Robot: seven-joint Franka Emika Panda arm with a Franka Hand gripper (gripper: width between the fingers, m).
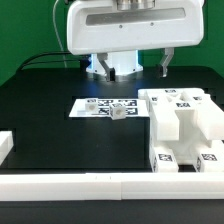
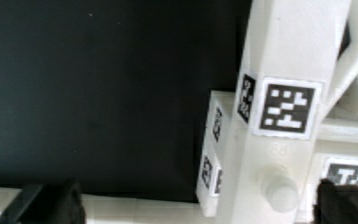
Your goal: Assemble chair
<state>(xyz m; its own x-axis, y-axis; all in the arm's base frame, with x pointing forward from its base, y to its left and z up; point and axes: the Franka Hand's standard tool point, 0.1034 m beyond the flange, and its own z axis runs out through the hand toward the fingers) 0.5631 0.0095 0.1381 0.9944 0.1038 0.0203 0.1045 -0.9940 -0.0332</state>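
Black tabletop [image 1: 50, 130] fills the scene, edged on the near side by a plain white rail [image 1: 70, 185]. Above it hangs the gripper [image 1: 130, 68], its fingers [image 1: 165, 66] spread wide with nothing between them. The white, tagged chair parts [image 1: 185, 122] sit clustered below the fingers and off to the exterior view's right of them, touching neither tip. The marker board [image 1: 92, 105] lies flat on the tabletop. In the wrist view, a tagged white upright [image 2: 282, 100] of the cluster looms large.
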